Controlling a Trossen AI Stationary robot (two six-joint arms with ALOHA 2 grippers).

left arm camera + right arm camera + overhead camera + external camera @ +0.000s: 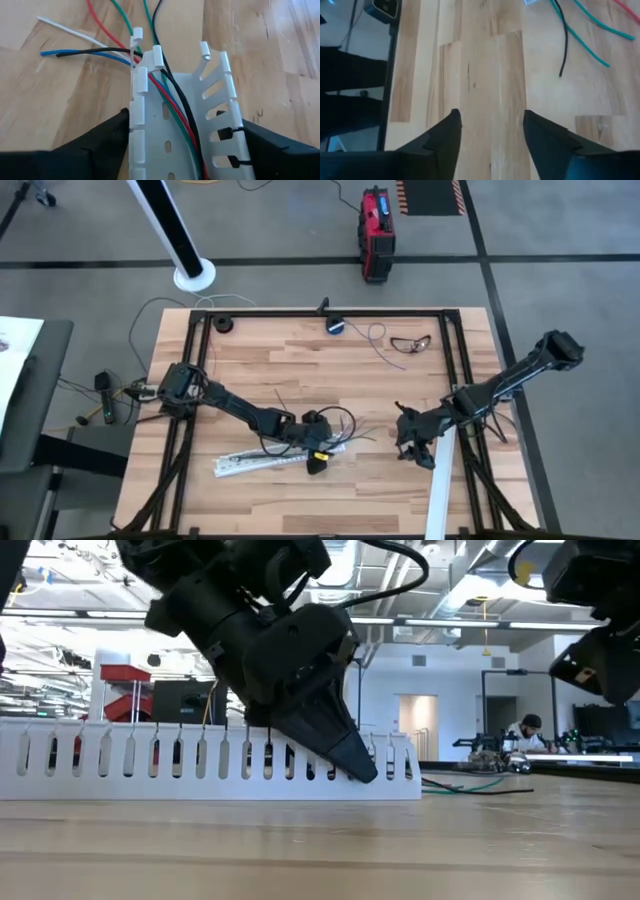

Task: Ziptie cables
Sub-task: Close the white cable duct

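Scene: a wooden table seen from above, two dark arms reaching in from either side.

Left gripper: the left gripper is low over the table's near middle; its wrist view shows the fingers spread to either side of a white slotted channel, straddling it, though contact with the walls cannot be confirmed.

Cables: the cables, red, green, blue, black and white, run along the floor of the channel and fan out over the bare wood past its open end.

Ties: no ties are seen looped through slots in either wall of the channel.

Long axis: from above, the channel lies roughly left to right, tilted slightly, and the bundle follows that line before straggling toward the right arm.

Right gripper: the right gripper hangs above bare wood, fingers parted and holding nothing; in its wrist view loose green and black cable ends lie ahead, well apart from the fingertips.

Nearer arm: the left, judged best placed for a tie, since the bundle sits directly between its fingers.
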